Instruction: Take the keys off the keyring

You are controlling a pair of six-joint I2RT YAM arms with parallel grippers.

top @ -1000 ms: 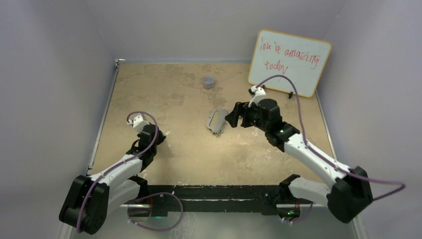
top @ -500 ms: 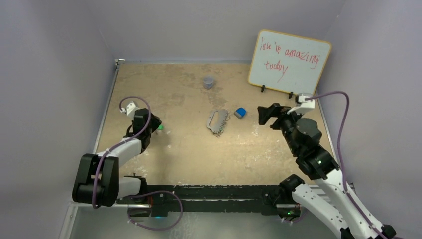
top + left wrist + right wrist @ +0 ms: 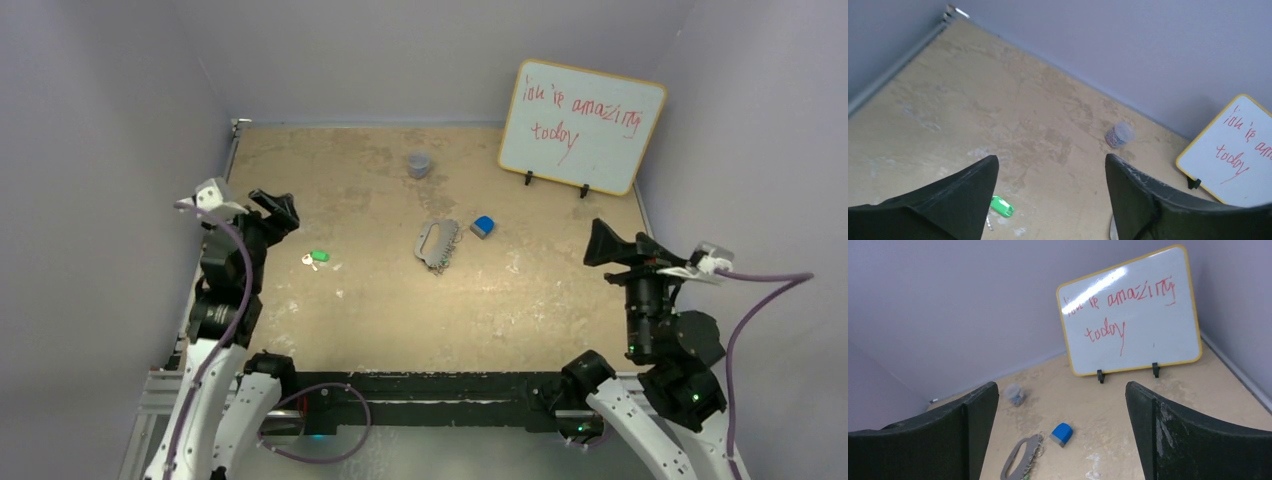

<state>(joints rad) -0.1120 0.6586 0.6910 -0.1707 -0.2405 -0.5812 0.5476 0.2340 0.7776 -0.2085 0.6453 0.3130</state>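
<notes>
Lying in the middle of the counter point(image 3: 380, 310), the keyring point(image 3: 430, 243) has small keys point(image 3: 443, 258) clustered at its edge. One green-tagged key point(image 3: 318, 257) lies well apart to its left. A blue block point(image 3: 483, 226) sits just beside it. Both the left jaws and right jaws gape, raised, holding nothing.

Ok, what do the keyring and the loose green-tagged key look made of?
The keyring looks like flat metal: matte silver-grey and evenly dull. The loose key seems to have a bright green plastic tag, saturated and smooth, and a small silvery blade. The blade is probably metal but too tiny to confirm.
</notes>
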